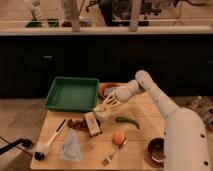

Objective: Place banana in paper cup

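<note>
My gripper (106,106) hangs at the end of the white arm, over the table's back middle, just right of the green tray. A whitish paper cup (101,115) stands right below it, partly covered by it. Pale yellowish shapes at the gripper blend with it, so I cannot make out the banana on its own; it may be in the gripper or hidden by it.
The green tray (72,93) lies at the back left, with an orange bowl (105,89) behind the gripper. A green pepper (128,121), a round orange fruit (118,138), a dark brown bowl (156,150), a fork (113,154), a snack bar (92,124), a plastic bag (70,147) and a brush (48,142) lie on the table.
</note>
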{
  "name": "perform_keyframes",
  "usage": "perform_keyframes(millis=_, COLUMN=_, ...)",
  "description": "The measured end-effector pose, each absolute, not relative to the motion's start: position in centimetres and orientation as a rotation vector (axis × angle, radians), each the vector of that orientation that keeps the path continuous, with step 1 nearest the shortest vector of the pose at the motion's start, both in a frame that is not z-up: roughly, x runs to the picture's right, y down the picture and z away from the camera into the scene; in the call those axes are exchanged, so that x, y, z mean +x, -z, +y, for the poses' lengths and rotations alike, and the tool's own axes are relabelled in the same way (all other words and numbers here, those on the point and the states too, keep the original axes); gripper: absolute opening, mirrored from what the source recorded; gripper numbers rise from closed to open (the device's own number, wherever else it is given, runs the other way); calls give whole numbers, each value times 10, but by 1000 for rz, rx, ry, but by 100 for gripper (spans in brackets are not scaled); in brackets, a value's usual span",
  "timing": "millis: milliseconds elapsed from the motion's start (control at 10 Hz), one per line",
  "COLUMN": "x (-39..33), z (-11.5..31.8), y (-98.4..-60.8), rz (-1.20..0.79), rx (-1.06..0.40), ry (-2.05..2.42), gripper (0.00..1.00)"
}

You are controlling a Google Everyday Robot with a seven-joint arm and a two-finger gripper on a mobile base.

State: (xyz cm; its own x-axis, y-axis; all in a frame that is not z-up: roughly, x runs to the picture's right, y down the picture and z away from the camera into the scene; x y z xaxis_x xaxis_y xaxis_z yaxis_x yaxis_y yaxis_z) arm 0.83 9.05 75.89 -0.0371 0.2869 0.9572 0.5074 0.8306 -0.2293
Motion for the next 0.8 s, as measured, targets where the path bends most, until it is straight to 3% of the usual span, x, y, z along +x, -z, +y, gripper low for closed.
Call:
perform_keyframes(millis=200, x=10, z=93, y=-761, rz=-1634, rx=-636, ry=192, gripper=2)
perform_keyframes(millis=800, x=11, z=98, y=-764, rz=-1655, rx=-632, ry=179, gripper=61)
